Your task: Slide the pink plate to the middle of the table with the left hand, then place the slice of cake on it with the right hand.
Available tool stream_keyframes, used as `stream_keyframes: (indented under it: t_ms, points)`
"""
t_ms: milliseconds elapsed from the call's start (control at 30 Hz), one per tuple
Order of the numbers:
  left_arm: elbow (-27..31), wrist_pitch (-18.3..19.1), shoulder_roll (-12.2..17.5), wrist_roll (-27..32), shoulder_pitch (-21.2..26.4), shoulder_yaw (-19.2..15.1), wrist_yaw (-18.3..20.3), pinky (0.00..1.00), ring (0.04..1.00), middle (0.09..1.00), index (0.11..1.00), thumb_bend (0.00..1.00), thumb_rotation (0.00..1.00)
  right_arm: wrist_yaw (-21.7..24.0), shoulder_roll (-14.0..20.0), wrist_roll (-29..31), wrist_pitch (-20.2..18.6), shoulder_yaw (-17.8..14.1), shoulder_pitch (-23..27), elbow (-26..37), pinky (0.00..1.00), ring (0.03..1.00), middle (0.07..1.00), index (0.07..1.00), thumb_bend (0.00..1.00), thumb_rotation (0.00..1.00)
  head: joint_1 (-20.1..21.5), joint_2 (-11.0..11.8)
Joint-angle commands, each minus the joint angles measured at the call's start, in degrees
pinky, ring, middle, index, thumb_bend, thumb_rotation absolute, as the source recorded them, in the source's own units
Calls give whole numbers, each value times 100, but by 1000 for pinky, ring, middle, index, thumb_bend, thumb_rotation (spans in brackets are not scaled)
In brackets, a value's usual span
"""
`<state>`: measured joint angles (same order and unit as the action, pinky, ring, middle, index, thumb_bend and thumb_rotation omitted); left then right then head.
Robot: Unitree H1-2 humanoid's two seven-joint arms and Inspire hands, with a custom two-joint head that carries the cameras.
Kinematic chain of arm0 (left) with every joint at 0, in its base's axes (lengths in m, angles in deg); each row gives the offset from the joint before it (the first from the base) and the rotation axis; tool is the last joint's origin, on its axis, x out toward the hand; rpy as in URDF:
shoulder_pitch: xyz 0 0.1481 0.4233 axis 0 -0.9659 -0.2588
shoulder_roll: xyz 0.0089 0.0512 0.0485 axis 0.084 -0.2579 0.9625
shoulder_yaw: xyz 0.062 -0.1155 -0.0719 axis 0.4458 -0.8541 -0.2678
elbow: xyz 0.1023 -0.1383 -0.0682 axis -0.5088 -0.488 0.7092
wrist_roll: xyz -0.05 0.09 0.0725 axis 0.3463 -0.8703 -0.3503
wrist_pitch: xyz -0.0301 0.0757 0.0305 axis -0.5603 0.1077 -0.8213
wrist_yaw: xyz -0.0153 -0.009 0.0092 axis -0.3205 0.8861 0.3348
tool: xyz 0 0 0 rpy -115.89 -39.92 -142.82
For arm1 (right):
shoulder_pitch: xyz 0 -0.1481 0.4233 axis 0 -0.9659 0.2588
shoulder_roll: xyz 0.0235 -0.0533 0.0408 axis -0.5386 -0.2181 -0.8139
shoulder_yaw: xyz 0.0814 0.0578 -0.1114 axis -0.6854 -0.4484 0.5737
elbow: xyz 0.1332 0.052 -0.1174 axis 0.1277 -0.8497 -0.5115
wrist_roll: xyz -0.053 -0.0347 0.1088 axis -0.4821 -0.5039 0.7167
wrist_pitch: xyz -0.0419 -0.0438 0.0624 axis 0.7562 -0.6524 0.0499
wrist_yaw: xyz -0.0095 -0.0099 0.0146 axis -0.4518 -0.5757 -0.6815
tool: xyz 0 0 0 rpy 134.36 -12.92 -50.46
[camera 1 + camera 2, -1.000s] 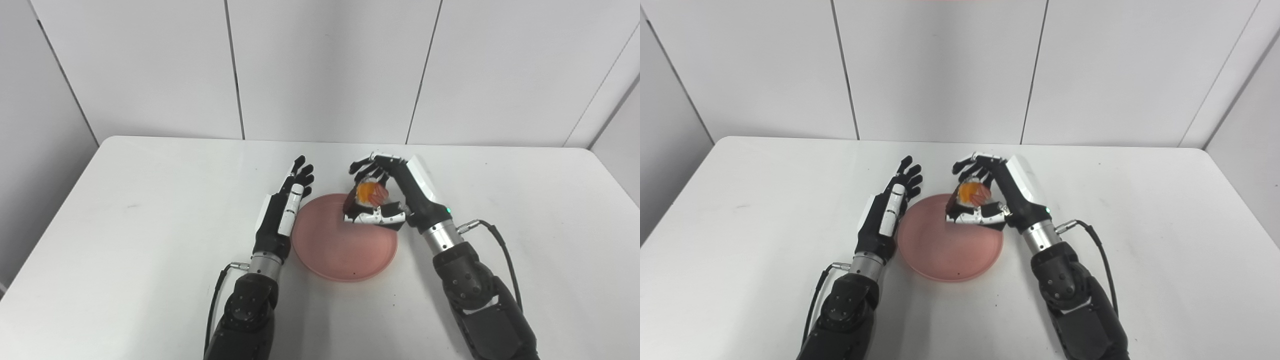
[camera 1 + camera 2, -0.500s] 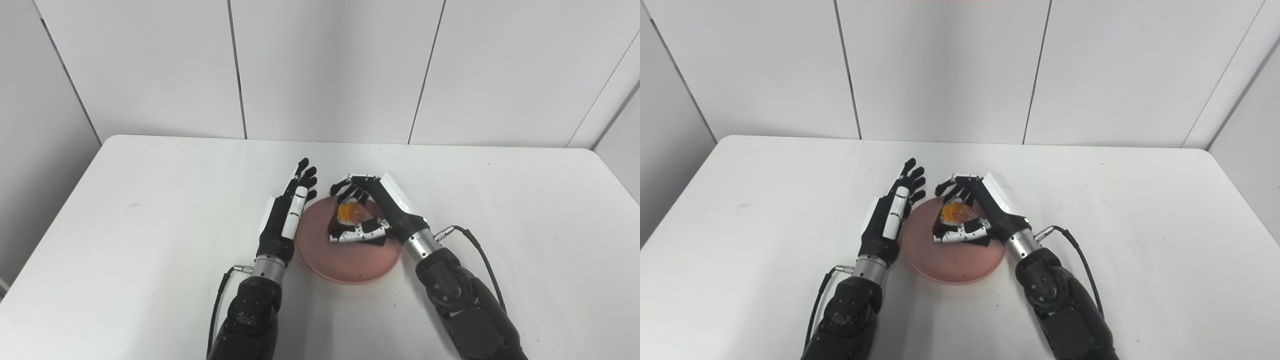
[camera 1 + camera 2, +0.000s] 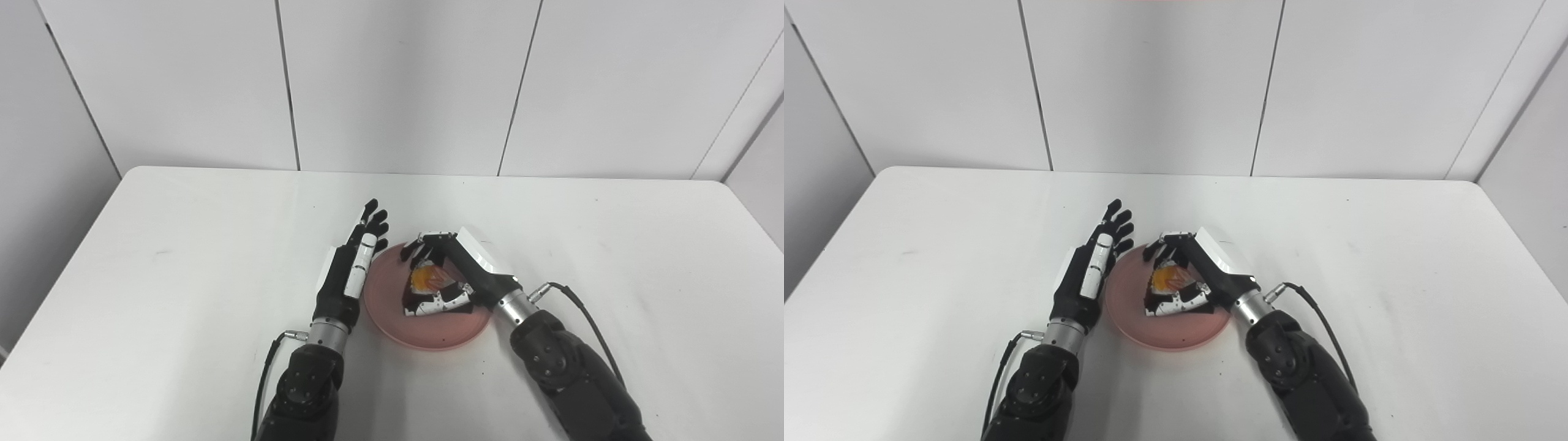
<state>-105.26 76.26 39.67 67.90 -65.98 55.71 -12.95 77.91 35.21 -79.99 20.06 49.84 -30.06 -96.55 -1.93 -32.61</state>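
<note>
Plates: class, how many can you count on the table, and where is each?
1. The pink plate lies near the table's middle, between the left robot hand and the right robot hand. None seems hidden.

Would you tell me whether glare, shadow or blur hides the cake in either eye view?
Left eye view: even light, no glare; the cake is sharp but partly hidden by the right hand. Right eye view: the same, with soft shadow on the pink plate.
</note>
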Motion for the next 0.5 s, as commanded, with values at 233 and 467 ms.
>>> stream_keyframes:
  t_ms: [233, 467]
  points:
    - [-233, 187, 138, 103, -526, -29, 162, 928, 955, 964, 958, 555, 1000, 246, 138, 238, 71, -125, -237, 796, 873, 979, 987, 985, 725, 597, 7, -43]
    - [-279, 236, 260, 54, -489, 0, 294, 948, 959, 974, 976, 578, 1000, 477, 160, 670, -159, -490, -553, 1265, 887, 1000, 1000, 982, 770, 618, -42, -21]
